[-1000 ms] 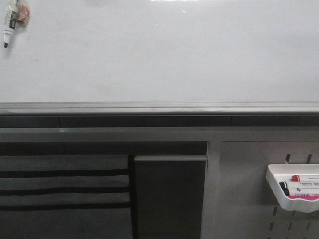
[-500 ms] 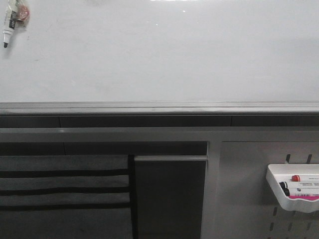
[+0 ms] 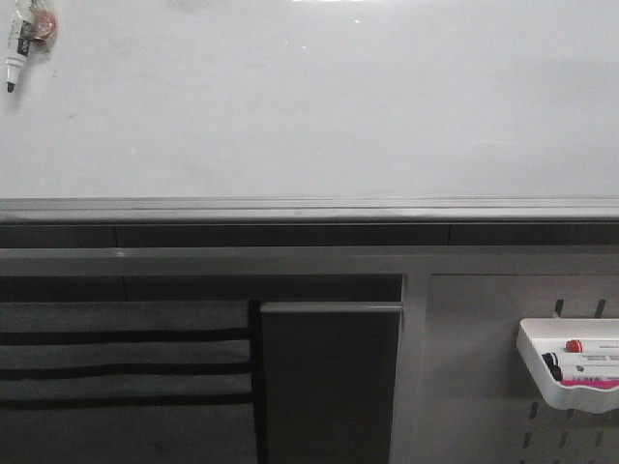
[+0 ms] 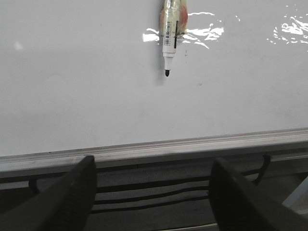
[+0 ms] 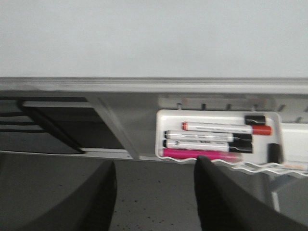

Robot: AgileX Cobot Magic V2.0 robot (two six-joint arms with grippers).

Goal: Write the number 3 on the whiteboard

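Whiteboard (image 3: 309, 106) fills the upper part of the front view, its surface bare of any number 3, with a capless marker (image 3: 16, 53) hanging at its upper left corner and a white tray (image 3: 571, 372) of markers on the perforated panel at lower right; neither arm shows here. Seen from the left wrist, the left gripper (image 4: 154, 192) is spread and empty below the board's rail, facing that hanging marker (image 4: 169, 36). Seen from the right wrist, the right gripper (image 5: 154, 192) is likewise parted and empty before the tray (image 5: 219, 137), so I judge nothing written yet and a pen still to be picked up.
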